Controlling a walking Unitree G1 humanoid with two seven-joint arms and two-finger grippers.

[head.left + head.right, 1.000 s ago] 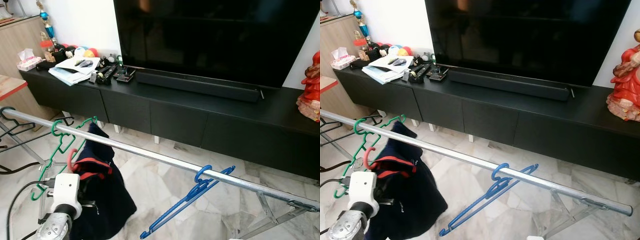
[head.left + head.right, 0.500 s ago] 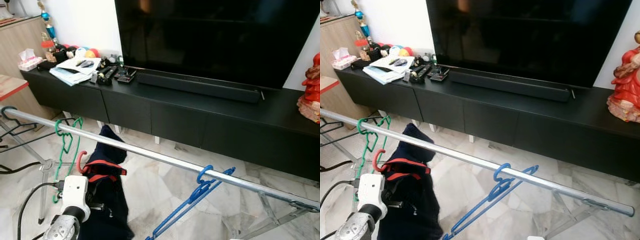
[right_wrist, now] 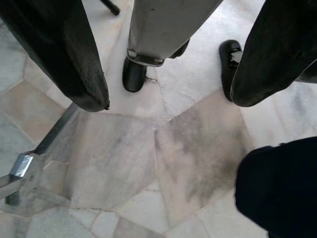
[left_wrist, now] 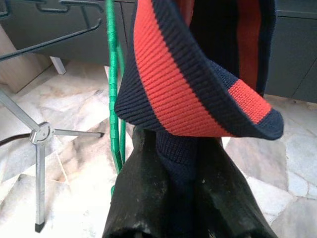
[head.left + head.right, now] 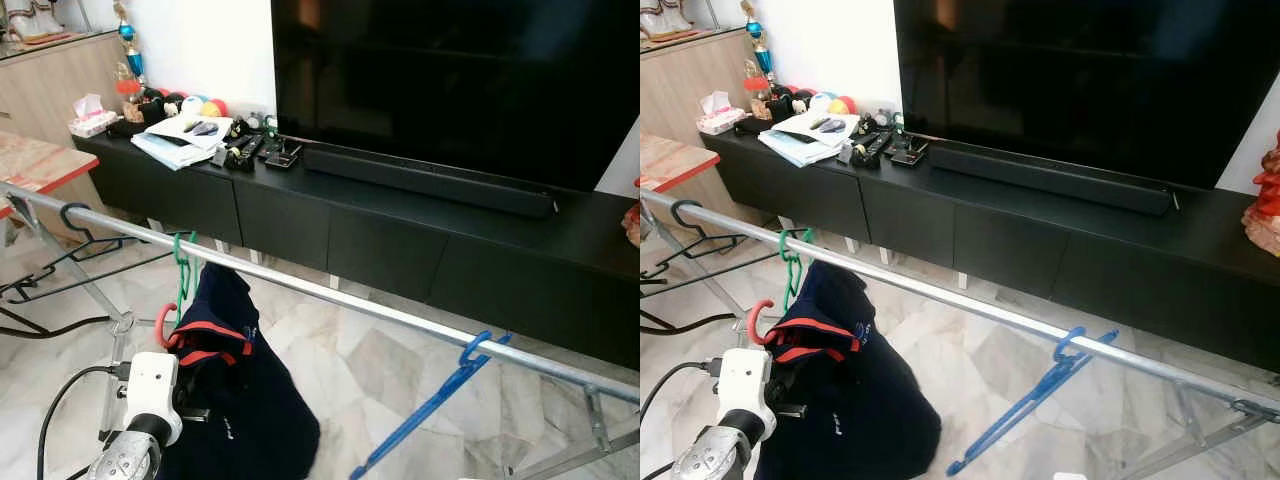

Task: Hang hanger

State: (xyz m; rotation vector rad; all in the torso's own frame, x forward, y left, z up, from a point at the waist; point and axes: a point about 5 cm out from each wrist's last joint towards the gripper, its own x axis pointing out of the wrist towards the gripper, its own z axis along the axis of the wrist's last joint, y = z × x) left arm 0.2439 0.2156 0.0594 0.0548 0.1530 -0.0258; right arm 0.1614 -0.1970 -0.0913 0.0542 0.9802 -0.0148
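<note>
got my left tool (image 4: 181, 198) clamped on the navy garment (image 5: 235, 400) (red hanger (image 5: 163, 322) inside), held just below the rail (image 5: 330, 297) so its hook can go over; right tool (image 3: 163, 74) hangs open

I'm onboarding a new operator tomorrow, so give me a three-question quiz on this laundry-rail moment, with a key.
1. True or false: the red hanger carrying the navy garment is hooked over the metal rail.
2. Which gripper holds the garment? A) left B) right
3. Fill in: the hanger hooked on the rail nearest the garment is ____ in colour.

Key:
1. False; its hook sits below the rail.
2. A; the left gripper is shut on the garment's collar, while the right gripper hangs open over the floor.
3. Green; the green hanger. The blue hanger hangs further along.
</note>
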